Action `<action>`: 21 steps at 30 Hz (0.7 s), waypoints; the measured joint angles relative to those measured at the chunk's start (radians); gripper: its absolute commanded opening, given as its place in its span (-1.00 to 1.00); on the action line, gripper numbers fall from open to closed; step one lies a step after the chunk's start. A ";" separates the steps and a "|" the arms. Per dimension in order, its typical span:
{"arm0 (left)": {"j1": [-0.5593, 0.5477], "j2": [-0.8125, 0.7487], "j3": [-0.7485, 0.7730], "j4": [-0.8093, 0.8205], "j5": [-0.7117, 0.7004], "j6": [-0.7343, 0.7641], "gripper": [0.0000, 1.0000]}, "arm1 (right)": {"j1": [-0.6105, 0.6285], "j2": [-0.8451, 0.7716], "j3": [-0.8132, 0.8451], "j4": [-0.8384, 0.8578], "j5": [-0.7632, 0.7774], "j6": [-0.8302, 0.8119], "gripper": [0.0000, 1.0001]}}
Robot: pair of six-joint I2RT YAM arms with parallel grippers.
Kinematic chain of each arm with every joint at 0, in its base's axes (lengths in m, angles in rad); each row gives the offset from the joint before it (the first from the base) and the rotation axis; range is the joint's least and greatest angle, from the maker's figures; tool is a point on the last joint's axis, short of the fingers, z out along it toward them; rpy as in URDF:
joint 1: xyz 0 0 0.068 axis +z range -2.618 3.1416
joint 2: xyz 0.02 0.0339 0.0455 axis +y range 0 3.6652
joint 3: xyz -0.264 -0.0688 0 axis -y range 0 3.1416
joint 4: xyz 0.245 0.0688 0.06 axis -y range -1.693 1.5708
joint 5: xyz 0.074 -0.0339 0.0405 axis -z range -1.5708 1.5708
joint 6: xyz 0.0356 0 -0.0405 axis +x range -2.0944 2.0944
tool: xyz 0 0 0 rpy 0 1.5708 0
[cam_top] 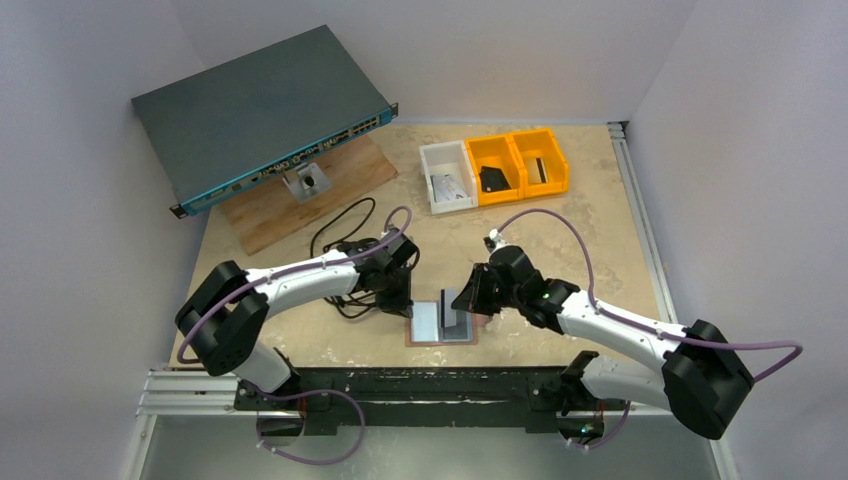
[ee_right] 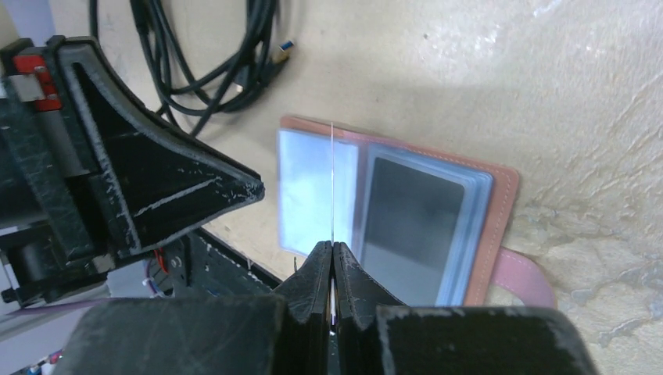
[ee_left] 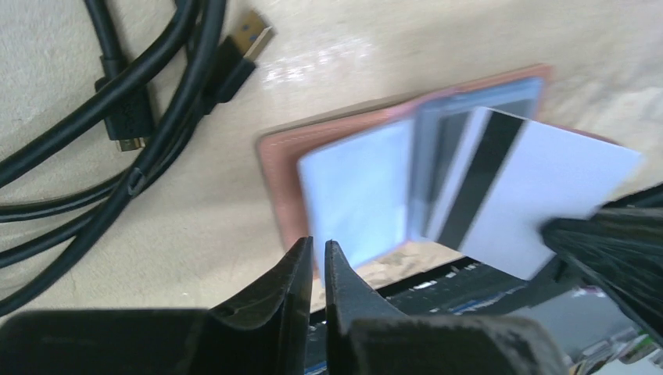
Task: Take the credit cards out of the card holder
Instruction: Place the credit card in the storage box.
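right gripper (ee_right: 331,254) is clamped tight on a white card (ee_left: 539,195), black stripe showing, and holds it on edge, raised above the open card holder (cam_top: 441,323). the holder lies flat on the table (cam_top: 560,240) directly beneath those fingers, a dark grey card (ee_right: 406,226) in its clear pocket on one side, a pale one (ee_left: 356,191) on the other. left gripper (ee_left: 318,254) hangs over the holder's near edge, jaws only a sliver apart, nothing between them. a black cable (ee_left: 117,141) coils on the table beside that gripper, away from the holder.
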 measured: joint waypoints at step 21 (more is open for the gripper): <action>0.028 -0.227 0.106 -0.150 -0.047 0.144 0.35 | -0.299 0.247 0.484 -0.121 0.037 -0.185 -1.00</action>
